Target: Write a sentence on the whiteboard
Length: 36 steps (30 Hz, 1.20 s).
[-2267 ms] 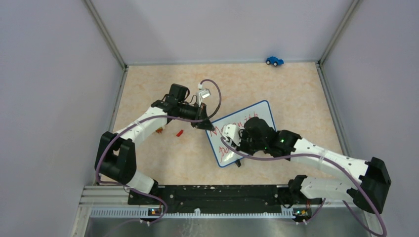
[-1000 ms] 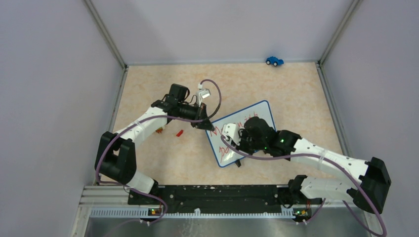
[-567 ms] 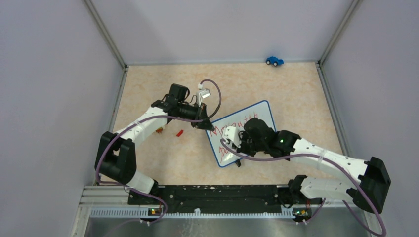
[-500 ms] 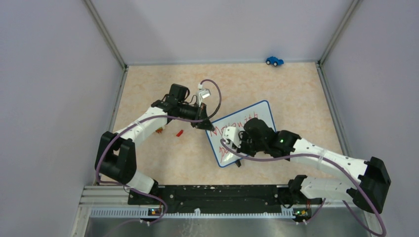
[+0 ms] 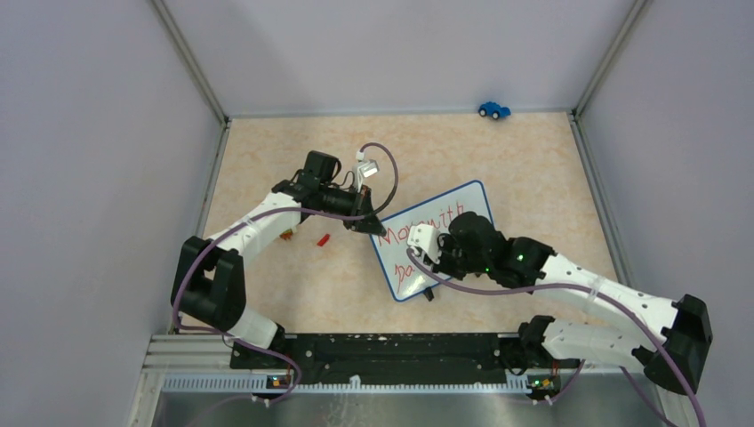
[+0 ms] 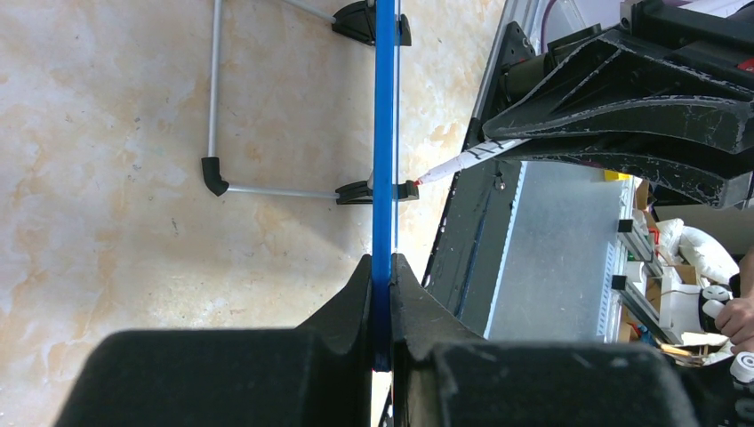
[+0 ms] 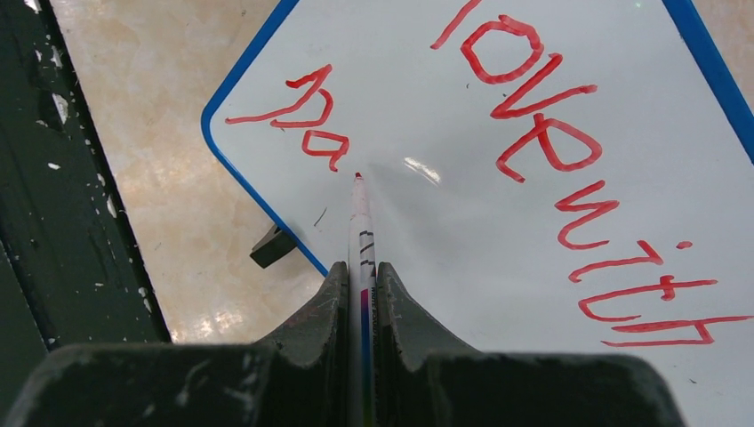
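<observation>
The whiteboard [image 5: 475,200] is a small white panel with a thin blue rim, rounded corners and black clip feet; it sits turned diagonally near the middle of the table [image 5: 516,151], between my two arms; the sentence [image 5: 425,225] is written on it in red marker; the right wrist view reads an upper line "Move with" [image 7: 569,169] and, below it near the board's corner, the start of a second line, roughly "pa" [image 7: 307,120]; the strokes are uneven and hand-drawn. My left pincer [image 6: 382,267] is closed on the blue rim of the board, one finger on each face, at the edge nearest my left arm; seen edge-on, the board shows a wire stand behind it. My right pincer [image 7: 360,271] is closed on a white marker [image 7: 362,227], which projects straight out between the fingers; its red tip is a little off the board surface, just beside the last letter of the second line. A blue toy car [image 5: 493,109] lies at the far edge of the table, well apart from the board.
</observation>
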Tool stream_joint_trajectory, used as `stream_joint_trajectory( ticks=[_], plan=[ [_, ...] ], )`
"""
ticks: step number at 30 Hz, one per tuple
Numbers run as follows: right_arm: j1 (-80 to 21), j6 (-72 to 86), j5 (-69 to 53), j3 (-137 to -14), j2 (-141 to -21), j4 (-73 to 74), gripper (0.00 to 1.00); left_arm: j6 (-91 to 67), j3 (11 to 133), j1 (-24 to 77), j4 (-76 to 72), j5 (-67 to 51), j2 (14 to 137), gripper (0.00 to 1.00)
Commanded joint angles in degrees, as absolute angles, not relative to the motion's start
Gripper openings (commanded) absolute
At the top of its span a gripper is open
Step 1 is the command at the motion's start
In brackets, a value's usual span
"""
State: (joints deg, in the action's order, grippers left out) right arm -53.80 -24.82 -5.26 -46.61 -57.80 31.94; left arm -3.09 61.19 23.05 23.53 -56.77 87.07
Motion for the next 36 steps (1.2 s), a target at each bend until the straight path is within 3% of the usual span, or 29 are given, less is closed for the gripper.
stream_joint_trajectory(
  ticks=[1, 17, 36],
  plan=[
    [-53.26, -23.72, -3.22, -48.40, -58.41, 30.15, 0.00, -2.72, 61.71, 22.50, 22.37, -53.64, 87.84, 0.00],
    [-53.26, -22.73, 1.74, -49.28, -61.17, 28.38, 0.00, -2.72, 61.53, 22.46, 22.28, -53.78, 87.53, 0.00],
    [-54.96, -23.40, -3.34, -50.39, -64.37, 28.98, 0.00, -2.63, 61.13, 22.13, 22.06, -54.14, 87.36, 0.00]
  ],
)
